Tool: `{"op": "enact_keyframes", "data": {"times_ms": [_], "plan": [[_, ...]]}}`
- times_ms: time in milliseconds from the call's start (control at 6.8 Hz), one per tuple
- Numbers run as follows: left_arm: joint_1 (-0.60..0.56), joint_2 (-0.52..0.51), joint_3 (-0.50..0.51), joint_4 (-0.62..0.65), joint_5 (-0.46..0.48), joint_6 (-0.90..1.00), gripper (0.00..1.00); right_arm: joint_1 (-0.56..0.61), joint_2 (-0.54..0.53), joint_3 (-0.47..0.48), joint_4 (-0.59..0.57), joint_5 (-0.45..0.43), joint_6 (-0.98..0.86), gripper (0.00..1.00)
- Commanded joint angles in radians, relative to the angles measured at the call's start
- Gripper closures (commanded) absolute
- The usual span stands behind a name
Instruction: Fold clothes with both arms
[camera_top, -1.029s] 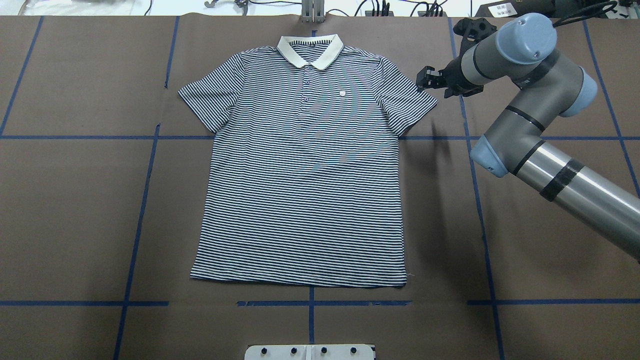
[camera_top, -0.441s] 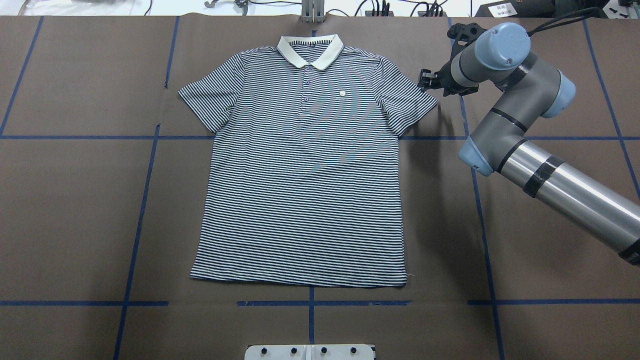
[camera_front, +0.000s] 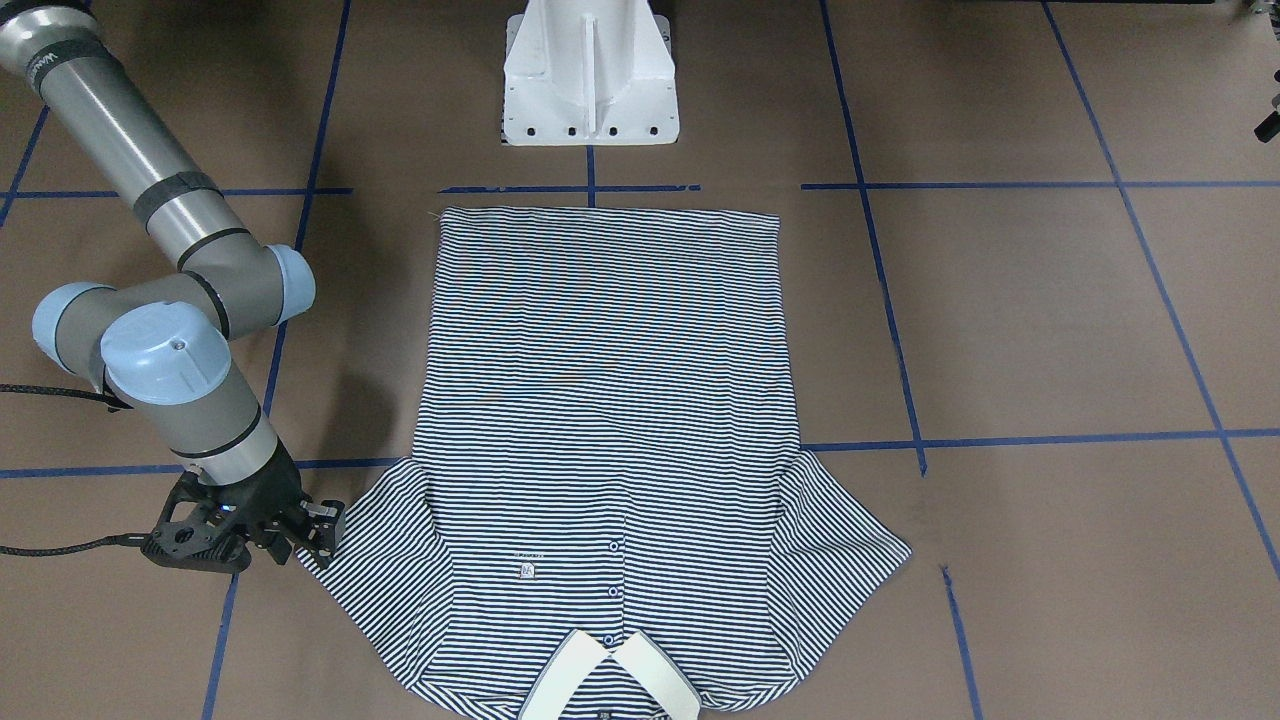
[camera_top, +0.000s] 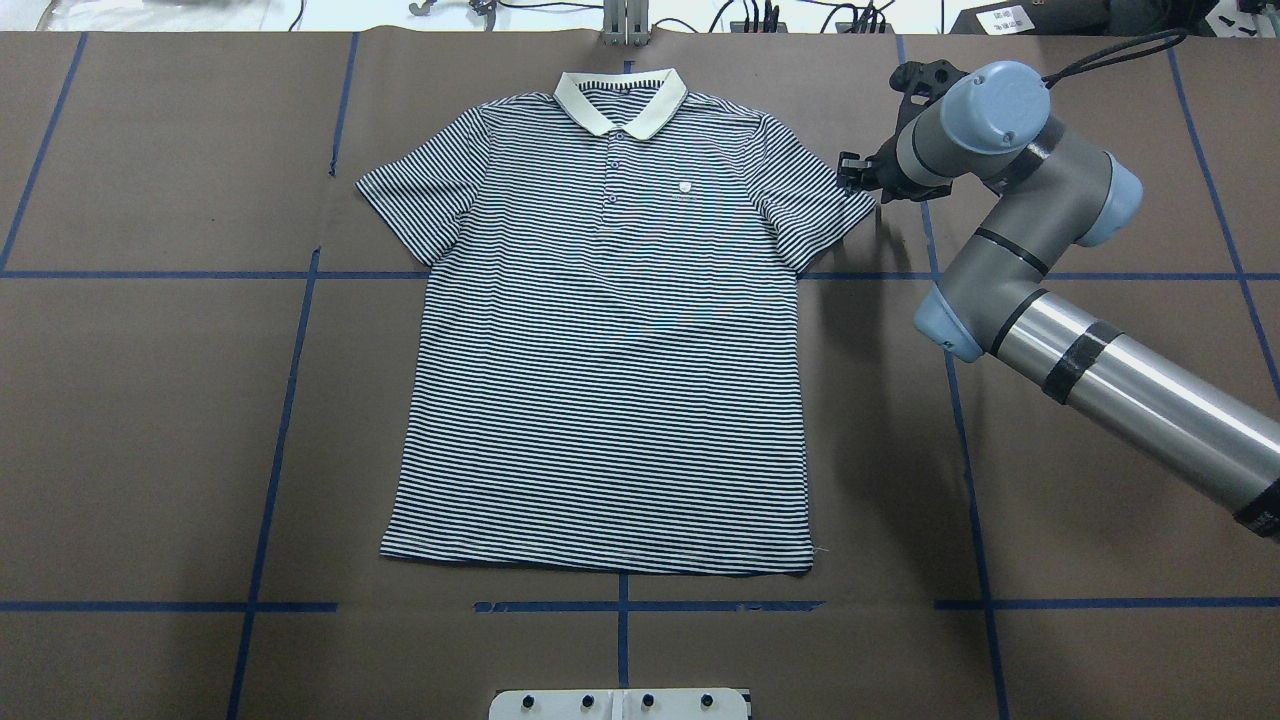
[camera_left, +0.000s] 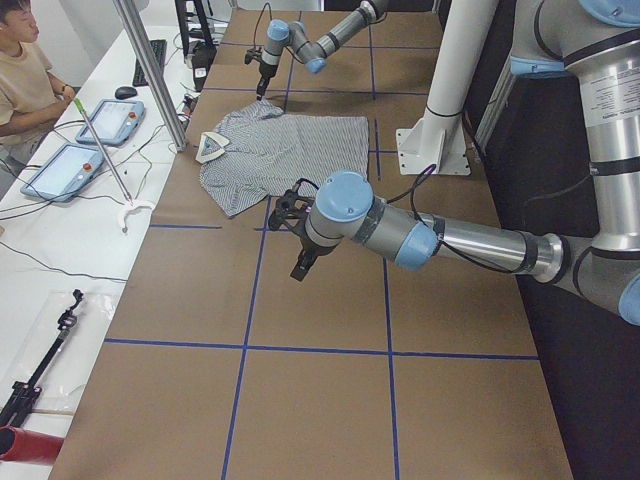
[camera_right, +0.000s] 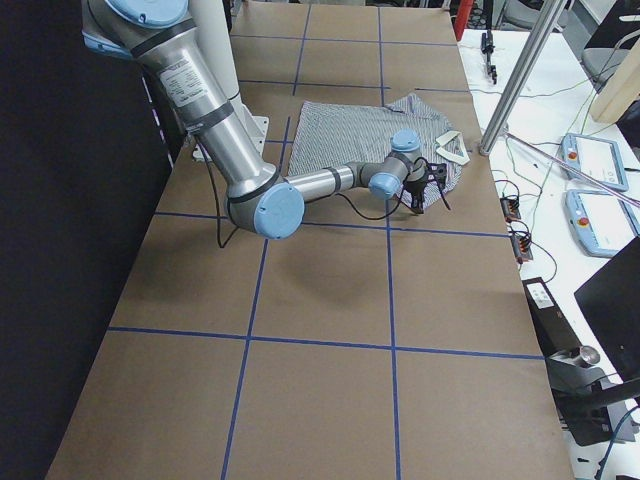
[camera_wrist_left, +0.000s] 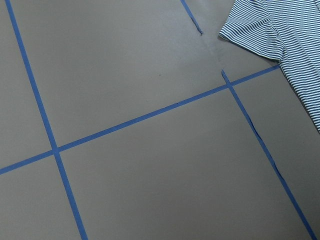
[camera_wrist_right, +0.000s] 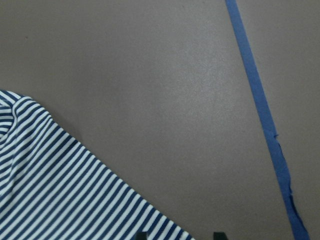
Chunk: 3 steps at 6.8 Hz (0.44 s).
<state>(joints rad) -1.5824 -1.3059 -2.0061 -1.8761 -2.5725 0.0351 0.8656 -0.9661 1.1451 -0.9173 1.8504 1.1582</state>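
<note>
The clothes are one striped polo shirt (camera_top: 610, 340) that lies flat and face up on the brown table, its cream collar (camera_top: 620, 100) at the far edge. My right gripper (camera_top: 852, 172) hangs just beside the tip of the shirt's right-hand sleeve (camera_top: 825, 205), also seen low at the sleeve's edge (camera_front: 328, 532). In the right wrist view its two fingertips (camera_wrist_right: 141, 235) stand apart, open, over the sleeve's hem (camera_wrist_right: 75, 190). My left gripper (camera_left: 300, 262) shows only in the exterior left view, above bare table short of the other sleeve (camera_wrist_left: 260, 35); it is open.
Blue tape lines (camera_top: 290, 380) cross the brown table cover. The white pedestal base (camera_front: 590, 75) stands behind the shirt's hem. Beyond the collar runs a white bench with tablets (camera_left: 95, 125), cables, a metal post (camera_left: 150, 70) and a seated person (camera_left: 25, 80).
The right arm has swung in and down, bringing its gripper a little nearer to the sleeve's tip. The shirt has not moved.
</note>
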Motion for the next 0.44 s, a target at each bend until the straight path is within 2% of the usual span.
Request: {"op": "enact_keyframes", "data": {"times_ms": [0, 147, 294], "plan": [[0.001, -0.001, -0.002, 0.0, -0.002, -0.001, 0.0, -0.002, -0.02, 0.001, 0.0, 0.0, 0.0, 0.47], [0.001, -0.001, -0.003, 0.0, -0.002, -0.001, 0.0, -0.002, -0.023, 0.002, 0.0, 0.0, 0.001, 0.55], [0.001, -0.001, -0.005, 0.0, -0.002, -0.001, 0.0, -0.002, -0.025, 0.002, 0.0, 0.0, 0.001, 1.0]]}}
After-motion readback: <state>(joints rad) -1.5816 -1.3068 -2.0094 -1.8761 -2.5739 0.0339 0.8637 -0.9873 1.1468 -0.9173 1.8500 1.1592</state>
